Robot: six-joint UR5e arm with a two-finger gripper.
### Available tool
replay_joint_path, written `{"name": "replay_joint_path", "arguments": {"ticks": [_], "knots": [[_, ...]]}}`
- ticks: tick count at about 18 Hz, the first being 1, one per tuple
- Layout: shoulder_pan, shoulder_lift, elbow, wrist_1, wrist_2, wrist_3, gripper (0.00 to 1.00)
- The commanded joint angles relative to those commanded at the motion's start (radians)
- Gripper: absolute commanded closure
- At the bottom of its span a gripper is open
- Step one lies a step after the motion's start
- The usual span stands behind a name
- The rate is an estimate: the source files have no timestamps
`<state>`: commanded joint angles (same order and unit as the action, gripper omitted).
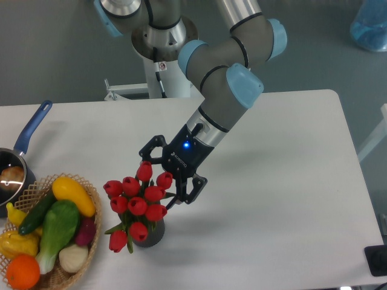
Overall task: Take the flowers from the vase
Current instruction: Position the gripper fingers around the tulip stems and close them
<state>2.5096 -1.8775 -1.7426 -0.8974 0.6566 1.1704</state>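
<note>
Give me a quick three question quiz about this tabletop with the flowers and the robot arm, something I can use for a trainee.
1. True or false: the flowers stand in the vase.
2. Which side of the vase is the wicker basket on in the picture? A) left B) right C) behind
3. Fill in: the gripper is ____, its fingers astride the upper right tulip buds.

Key: 1 true; 2 A; 3 open
</note>
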Motion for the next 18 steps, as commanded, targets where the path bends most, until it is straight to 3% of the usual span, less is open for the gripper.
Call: {"name": "replay_joint_path", "arguments": {"ticks": [18], "knots": [[0.006,-0.038,-0.017,0.005,-0.177,0.008,0.0]]}}
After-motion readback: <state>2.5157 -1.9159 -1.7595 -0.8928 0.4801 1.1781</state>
